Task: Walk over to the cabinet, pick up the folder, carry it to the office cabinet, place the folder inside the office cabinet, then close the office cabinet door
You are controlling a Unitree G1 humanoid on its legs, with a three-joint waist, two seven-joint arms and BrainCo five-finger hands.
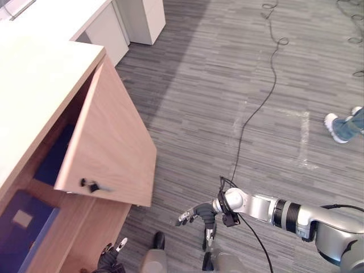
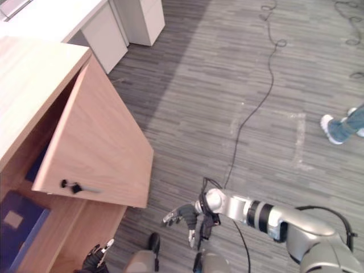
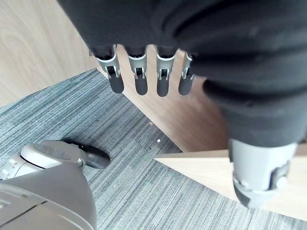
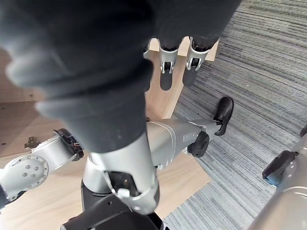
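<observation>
Since the light-wood office cabinet (image 1: 34, 85) stands with its wooden door (image 1: 114, 148) swung partly out over the grey striped carpet floor (image 1: 227, 85), small dark handle (image 1: 91, 185) near the door's free edge, the closing step is judged not yet done. The flat blue folder with a pale label (image 1: 23, 227) sits inside the cabinet, on the shelf, close to the front edge of the opening. Placing is therefore judged complete. A second dark blue item (image 1: 54, 159) sits on the same shelf, behind the door, and I cannot tell what it is. Folder orientation: the broad labelled face is turned up and outward toward the head cameras, and the lighter edge runs parallel to the wood panel beside it. The long axis is read as following that edge, but the frame cuts the folder off, so confidence is low. The right robot hand (image 1: 200, 214) hangs over the carpet, well apart from the door's lower corner, fingers loosely spread and empty, probably backed off to clear the door swing. The left robot hand (image 1: 109, 257) is low by the cabinet's front. In its wrist view the fingers are straight, side by side, pointing at bare wood and holding nothing, so it is plausibly placed for a push. A person's white shoe (image 1: 335, 128) is far off on the carpet.
</observation>
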